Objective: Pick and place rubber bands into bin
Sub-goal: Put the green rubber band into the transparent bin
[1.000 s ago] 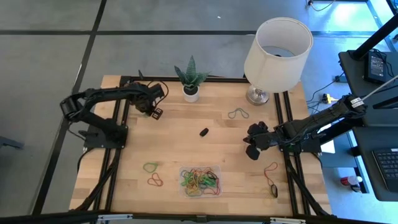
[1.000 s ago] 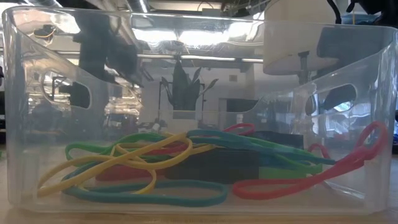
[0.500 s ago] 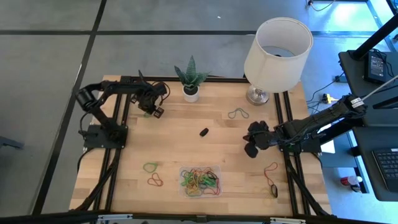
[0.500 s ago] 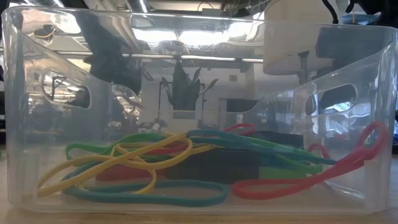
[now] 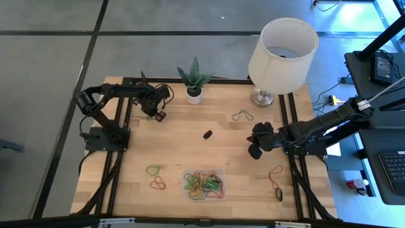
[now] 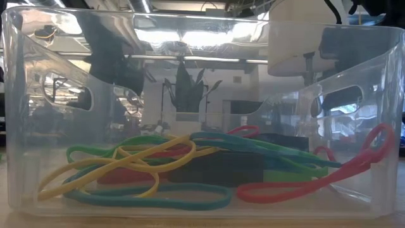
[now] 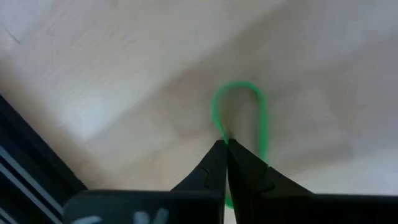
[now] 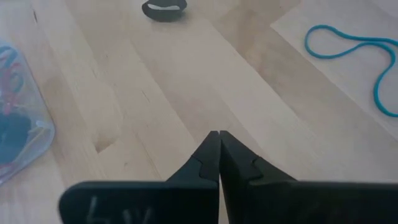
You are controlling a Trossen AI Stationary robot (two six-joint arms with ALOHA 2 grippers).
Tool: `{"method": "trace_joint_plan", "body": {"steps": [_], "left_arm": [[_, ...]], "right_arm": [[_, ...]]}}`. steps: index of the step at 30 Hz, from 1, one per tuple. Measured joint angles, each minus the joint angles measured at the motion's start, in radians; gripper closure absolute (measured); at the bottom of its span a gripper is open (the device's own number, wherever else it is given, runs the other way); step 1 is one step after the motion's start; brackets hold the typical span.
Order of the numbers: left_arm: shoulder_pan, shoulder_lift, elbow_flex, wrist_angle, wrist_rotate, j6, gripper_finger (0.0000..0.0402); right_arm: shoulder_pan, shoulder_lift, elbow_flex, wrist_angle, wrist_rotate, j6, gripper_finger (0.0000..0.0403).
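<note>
Left gripper (image 7: 225,144) sits at the far-left part of the table (image 5: 234,161), beside the plant pot (image 5: 194,95), with its fingers pressed together on a green band (image 7: 239,121). From the wrist view the tips meet right on the near side of the loop, so the band looks pinched, though the picture is soft and I would not swear the rubber is truly caught rather than lying just under the tips. Right gripper (image 8: 219,134) waits near the right edge, closed on nothing, above bare wood.

The step in hand is the pick of that green band. The bin (image 5: 204,184) stands at the near middle of the table, well apart from the left gripper, already holding a tangle of bands (image 6: 158,168). More bands lie loose: two (image 5: 155,177) just left of the bin, one (image 5: 241,115) by the lamp (image 5: 281,54), one (image 5: 276,177) near the right edge.

Next comes a straight lift, to see whether the loop rises with the tips, then a carry across to the bin and a release over its middle
</note>
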Motion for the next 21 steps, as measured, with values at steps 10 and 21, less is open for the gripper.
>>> {"method": "trace_joint_plan", "body": {"steps": [10,21], "left_arm": [[-0.216,-0.213,0.036,-0.076,0.015,-0.135,0.0399],[-0.615,-0.186,0.373,-0.256,-0.092,-0.313,0.0399]], "right_arm": [[0.0,0.0,0.0,-0.002,0.0,-0.052,0.0399],[0.0,0.0,0.0,-0.013,-0.001,-0.059,0.0399]]}}
